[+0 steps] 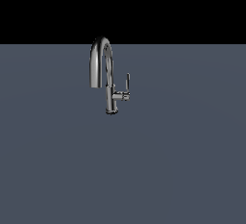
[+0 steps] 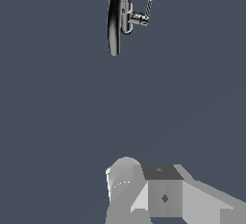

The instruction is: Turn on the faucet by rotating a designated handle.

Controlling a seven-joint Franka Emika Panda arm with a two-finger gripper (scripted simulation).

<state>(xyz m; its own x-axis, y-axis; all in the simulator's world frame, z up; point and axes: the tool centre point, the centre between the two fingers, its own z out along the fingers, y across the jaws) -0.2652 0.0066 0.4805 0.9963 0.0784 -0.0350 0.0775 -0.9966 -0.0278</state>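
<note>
Outside, the faucet (image 1: 108,76) stands alone on the gray floor (image 1: 182,160), its thin handle (image 1: 127,82) pointing up; it looks hard, shiny and slippery. Wrist view: faucet far off; I cannot tell if the gripper (image 2: 161,192) is wide. Push the handle's tip.

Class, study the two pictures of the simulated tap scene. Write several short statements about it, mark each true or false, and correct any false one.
1. The dark glossy chrome faucet with the arched gooseneck spout stands upright on the flat grey-blue surface. True.
2. The thin chrome lever handle branches off on the exterior view's left of the tap's body. False: it is on the exterior view's right.
3. The lever points upward from its short horizontal stub. True.
4. The robot's tool is clamped on the lever. False: nothing touches the lever in the exterior view, and the wrist view shows the faucet well apart from the arm.
</note>
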